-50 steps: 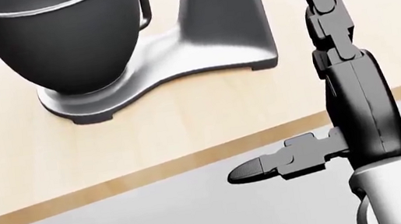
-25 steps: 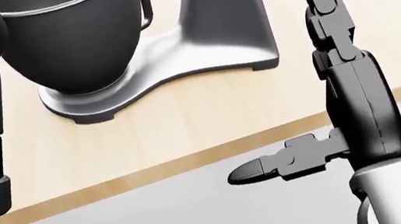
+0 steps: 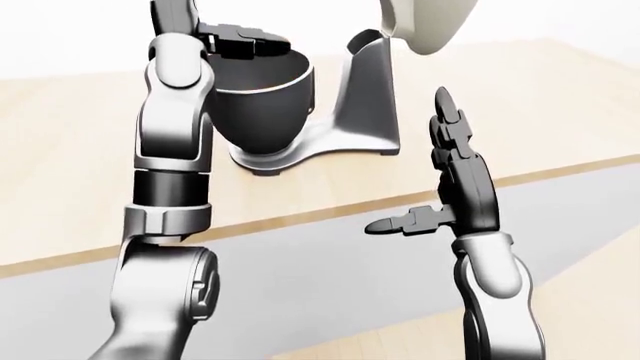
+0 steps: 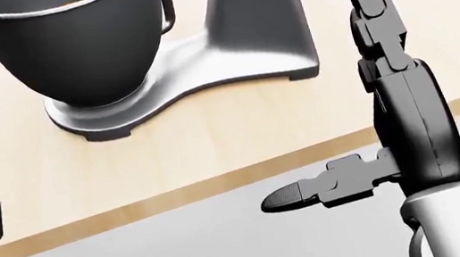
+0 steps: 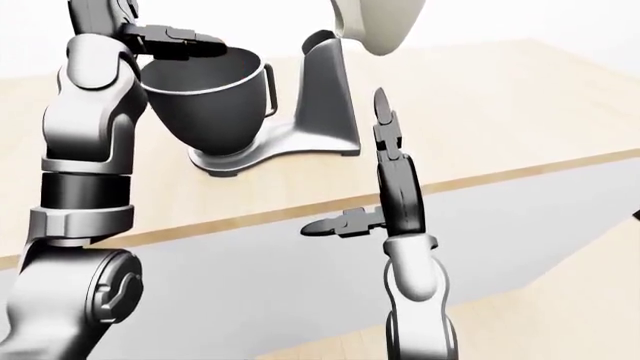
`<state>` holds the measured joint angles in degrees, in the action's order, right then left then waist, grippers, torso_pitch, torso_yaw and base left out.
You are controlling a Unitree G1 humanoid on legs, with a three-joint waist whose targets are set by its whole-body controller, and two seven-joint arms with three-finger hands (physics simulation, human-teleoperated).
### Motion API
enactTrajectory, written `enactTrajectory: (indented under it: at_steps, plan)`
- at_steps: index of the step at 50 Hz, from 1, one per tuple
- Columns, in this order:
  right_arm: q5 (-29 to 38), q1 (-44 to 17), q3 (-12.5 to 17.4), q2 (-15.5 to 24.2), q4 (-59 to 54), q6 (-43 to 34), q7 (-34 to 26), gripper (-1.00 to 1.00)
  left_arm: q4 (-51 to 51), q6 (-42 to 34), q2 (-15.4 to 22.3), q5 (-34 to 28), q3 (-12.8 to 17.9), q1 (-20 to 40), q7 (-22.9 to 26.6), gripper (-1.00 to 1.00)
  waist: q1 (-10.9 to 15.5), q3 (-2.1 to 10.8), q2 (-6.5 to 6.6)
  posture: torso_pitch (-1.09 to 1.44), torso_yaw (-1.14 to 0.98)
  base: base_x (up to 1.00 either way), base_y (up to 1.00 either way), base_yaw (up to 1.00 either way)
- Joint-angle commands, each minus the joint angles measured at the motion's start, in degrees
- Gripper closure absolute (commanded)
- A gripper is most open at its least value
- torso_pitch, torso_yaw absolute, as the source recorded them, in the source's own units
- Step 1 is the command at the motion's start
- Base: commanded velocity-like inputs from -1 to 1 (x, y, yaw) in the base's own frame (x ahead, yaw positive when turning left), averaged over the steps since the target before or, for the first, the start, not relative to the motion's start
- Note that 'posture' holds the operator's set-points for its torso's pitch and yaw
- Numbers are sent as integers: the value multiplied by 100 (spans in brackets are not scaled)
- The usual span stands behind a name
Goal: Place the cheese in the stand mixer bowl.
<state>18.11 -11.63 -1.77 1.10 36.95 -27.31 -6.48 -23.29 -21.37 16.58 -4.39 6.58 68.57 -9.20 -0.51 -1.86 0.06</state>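
The stand mixer (image 3: pixel 366 97) stands on the wooden counter (image 3: pixel 70 187), its dark metal bowl (image 3: pixel 268 105) on the base under the raised cream head (image 3: pixel 425 22). My left hand (image 5: pixel 185 41) is high over the bowl's rim with its fingers stretched out flat, and I see nothing between them. A bit of the orange cheese shows inside the bowl, just past its rim, in the head view. My right hand (image 4: pixel 319 85) is open to the right of the mixer, over the counter's near edge, with its fingers pointing up and its thumb sticking out to the left.
The counter's light edge (image 4: pixel 220 184) runs diagonally across the head view, with a grey surface (image 4: pixel 185 256) below it. My left arm (image 3: pixel 170 172) rises along the left of the views, beside the bowl. Wooden floor (image 3: pixel 590 285) shows at the bottom right.
In the head view my left arm swung in towards the bowl, then drew back a little to the left. The right hand and the mixer have not moved.
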Motion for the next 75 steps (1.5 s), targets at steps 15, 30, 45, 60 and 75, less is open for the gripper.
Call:
enactTrajectory:
  at_steps: [15,30,45,60,75]
  plan:
    - [53,-129,-8,5,241,115,16,-100,606,-785,477,477,202,332,384,-100,-1,138,31,0,0,0,0,0]
    - [77,-202,-10,9,266,16,-17,-100,75,-468,993,429,322,565,562,-100,-2,127,43,0,0,0,0,0]
    - [79,-211,-7,7,253,21,-16,-100,-67,-206,1181,238,365,527,592,-100,-3,132,56,0,0,0,0,0]
    - [62,-201,1,11,203,72,-9,-100,-448,509,1363,-284,359,483,562,-100,-15,131,72,0,0,0,0,0]
    - [82,-204,-21,-1,200,64,-6,-100,-715,987,1578,-541,433,292,594,-100,-25,141,97,0,0,0,0,0]
